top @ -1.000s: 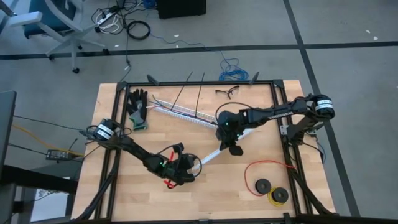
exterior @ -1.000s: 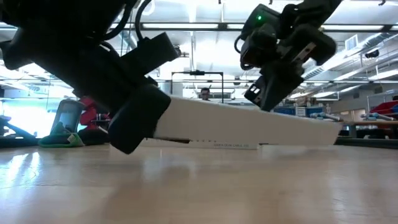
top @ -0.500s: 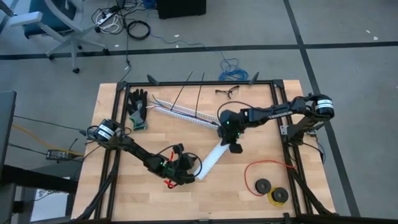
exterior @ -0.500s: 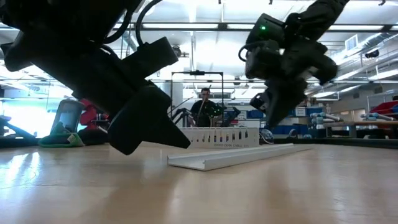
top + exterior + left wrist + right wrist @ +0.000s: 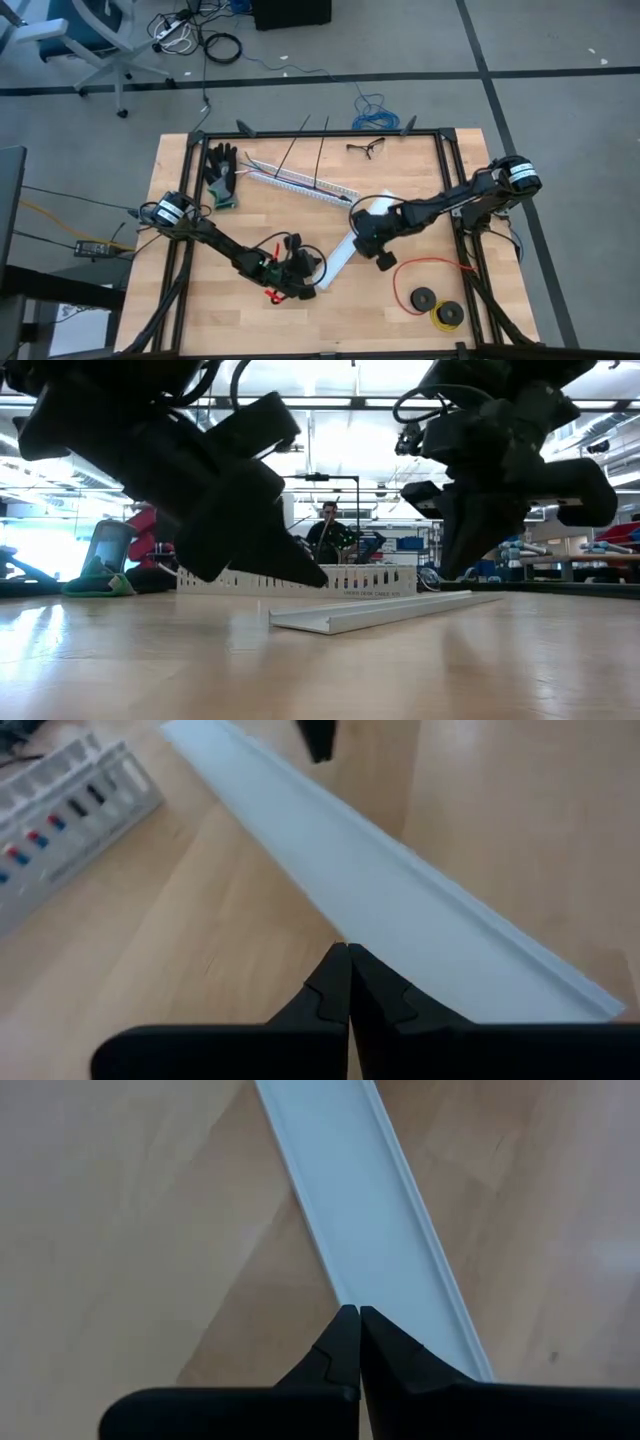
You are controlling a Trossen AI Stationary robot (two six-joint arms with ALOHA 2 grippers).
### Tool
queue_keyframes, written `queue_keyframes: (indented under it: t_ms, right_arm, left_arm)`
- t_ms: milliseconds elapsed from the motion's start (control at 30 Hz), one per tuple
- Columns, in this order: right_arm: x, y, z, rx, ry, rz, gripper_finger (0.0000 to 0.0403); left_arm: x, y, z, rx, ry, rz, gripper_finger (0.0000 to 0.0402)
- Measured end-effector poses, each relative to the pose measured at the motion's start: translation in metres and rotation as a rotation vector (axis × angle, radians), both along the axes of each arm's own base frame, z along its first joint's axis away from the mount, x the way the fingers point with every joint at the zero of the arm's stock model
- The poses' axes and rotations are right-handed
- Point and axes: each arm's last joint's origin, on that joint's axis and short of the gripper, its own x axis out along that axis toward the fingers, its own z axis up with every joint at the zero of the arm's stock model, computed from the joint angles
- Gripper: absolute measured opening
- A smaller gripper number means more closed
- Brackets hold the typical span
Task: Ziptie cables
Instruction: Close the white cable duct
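A long flat white channel cover (image 5: 338, 262) lies slantwise on the wooden table. My left gripper (image 5: 313, 286) is shut and hovers just over the cover's near end (image 5: 420, 935). My right gripper (image 5: 374, 252) is shut too, pointing down over one long edge of the cover (image 5: 345, 1230), farther along it. In the low view both sets of fingertips stand clear above the cover (image 5: 385, 610). Some cables show as coloured wires (image 5: 40, 832) behind the slots of the white slotted channel (image 5: 300, 185) at the far middle.
A green-and-black glove (image 5: 222, 175) lies at the far left, with black zip ties (image 5: 322, 152) and glasses (image 5: 365, 148) by the far rail. A red wire loop (image 5: 425, 270) and spools (image 5: 435, 305) sit near right. A person (image 5: 330, 525) stands beyond the table.
The white cover, raised and tilted on edge a second ago, has dropped flat onto the table, its near end swinging toward the near edge. My right gripper has moved toward the near edge, sunk a little and rolled, staying shut.
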Motion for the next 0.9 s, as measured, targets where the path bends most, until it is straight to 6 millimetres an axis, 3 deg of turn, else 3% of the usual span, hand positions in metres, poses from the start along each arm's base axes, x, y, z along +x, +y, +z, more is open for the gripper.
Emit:
queue_keyframes:
  t_ms: [167,600,767,900]
  right_arm:
    - [-0.001,0.002,0.0,-0.022,0.001,0.008,0.0012]
    - [-0.003,-0.001,-0.005,-0.04,0.011,0.058,0.0101]
    - [-0.003,-0.004,-0.025,-0.052,0.073,0.052,0.0094]
    - [0.001,-0.004,-0.03,-0.06,0.086,-0.008,0.0052]
  left_arm:
    - [0.004,0.002,0.003,0.039,0.026,-0.016,0.0007]
    - [0.009,0.011,0.003,0.022,0.018,0.005,0.0007]
    - [0.01,0.012,0.003,0.009,0.02,-0.005,0.0007]
    - [0.009,0.013,0.002,-0.012,0.029,0.001,0.0007]
